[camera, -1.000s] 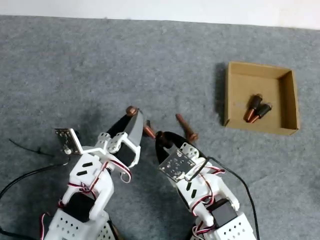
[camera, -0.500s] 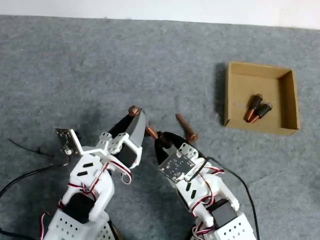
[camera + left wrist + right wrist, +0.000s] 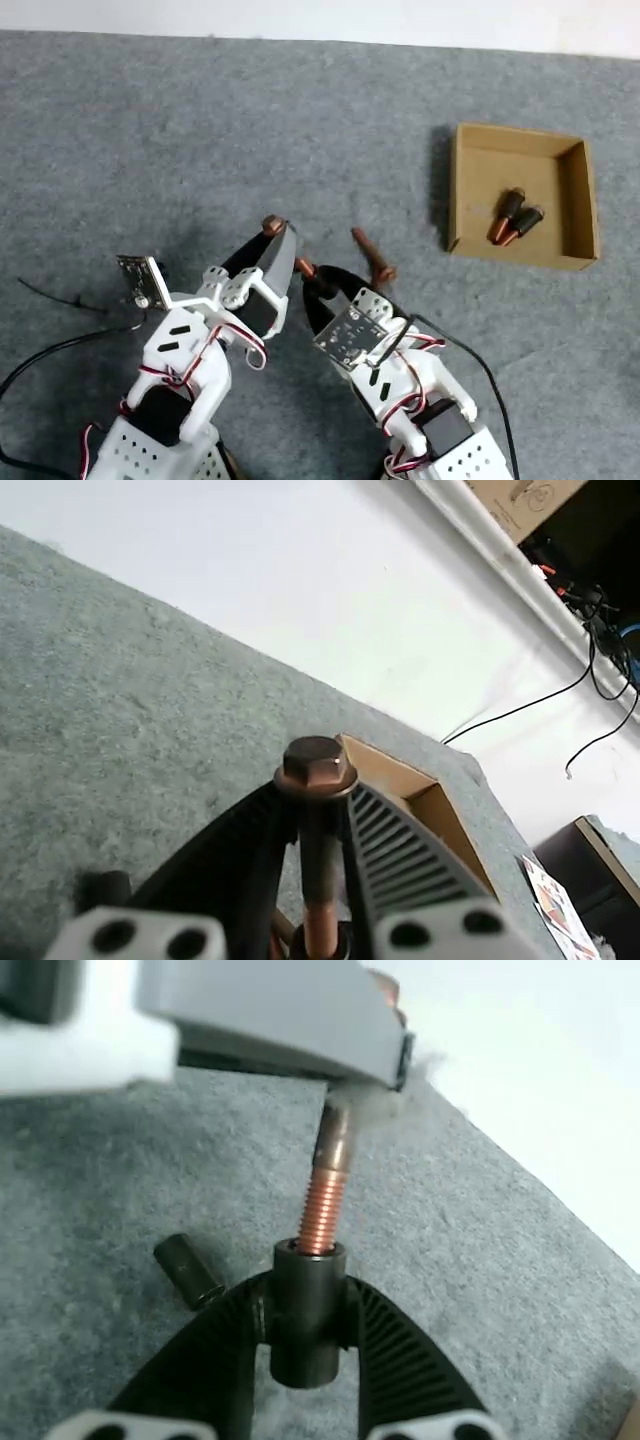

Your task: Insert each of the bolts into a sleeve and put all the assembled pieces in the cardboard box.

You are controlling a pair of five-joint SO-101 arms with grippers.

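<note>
Copper-coloured bolt [image 3: 314, 770] sits clamped in my left pincer [image 3: 273, 238], the two fingers closed tight on its shank just under the hex head, which stands clear above the fingertips. My right pincer [image 3: 305, 1305] is closed around a black sleeve [image 3: 304, 1335], gripping it about its middle with the open mouth facing the bolt. From the right wrist, the bolt's threaded tip sits at the sleeve's mouth, bolt and sleeve in one line. From above, that shared long axis runs on a slant between my two pincers, the head at the far end on my left arm's side and the thread pointing toward my right arm. Beside my right pincer a second bolt [image 3: 371, 255] lies flat on the grey felt worktop [image 3: 200, 130], head toward me, shank slanting away to the left. A spare sleeve [image 3: 187, 1271] lies on its side on the felt to the left of my left pincer. Well off to the right is the cardboard box [image 3: 468, 190], with two assembled pieces [image 3: 511, 216] lying side by side in it, dark ends pointing to its far right corner.
</note>
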